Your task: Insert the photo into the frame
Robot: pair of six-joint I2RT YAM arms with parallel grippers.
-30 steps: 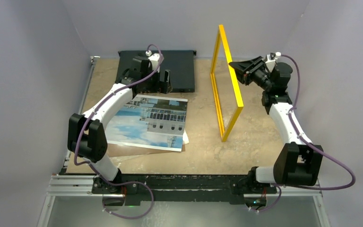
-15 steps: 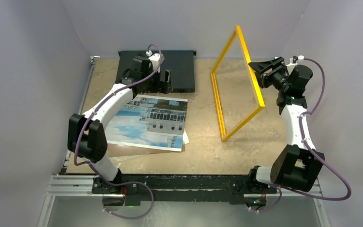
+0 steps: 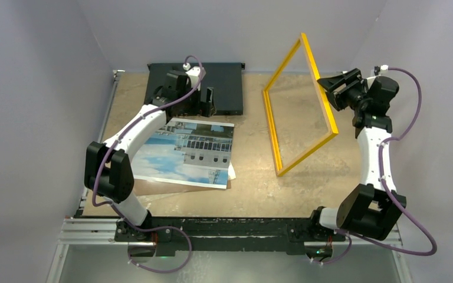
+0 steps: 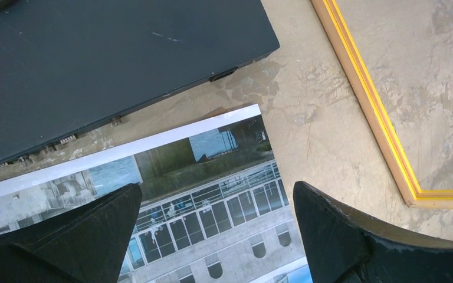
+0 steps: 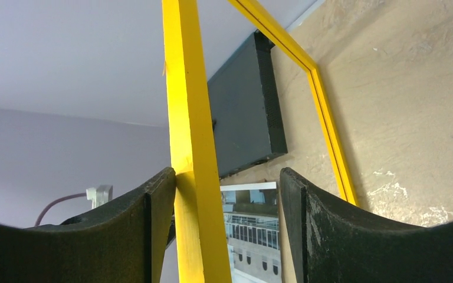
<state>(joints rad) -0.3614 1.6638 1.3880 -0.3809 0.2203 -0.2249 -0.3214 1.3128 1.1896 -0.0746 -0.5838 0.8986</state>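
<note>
The photo (image 3: 186,152) lies face up at mid-left on the table; the left wrist view shows its building print (image 4: 212,194). My left gripper (image 3: 206,101) hovers open over the photo's far right corner, its jaws (image 4: 217,188) wide apart with nothing between them. The yellow frame (image 3: 273,138) stands on one long edge and leans to the right. My right gripper (image 3: 330,88) is at its raised bar (image 5: 191,118). That gripper (image 5: 225,172) is open: the bar touches the left finger, and a gap separates it from the right finger.
A flat black box (image 3: 224,82) sits at the back, behind the photo. A brown backing board (image 3: 171,187) pokes out under the photo's near edge. Grey walls close in on the left, back and right.
The frame has tipped from upright to leaning right. My right gripper has moved right with the raised bar and its jaws have spread. The left arm and photo have not moved.
</note>
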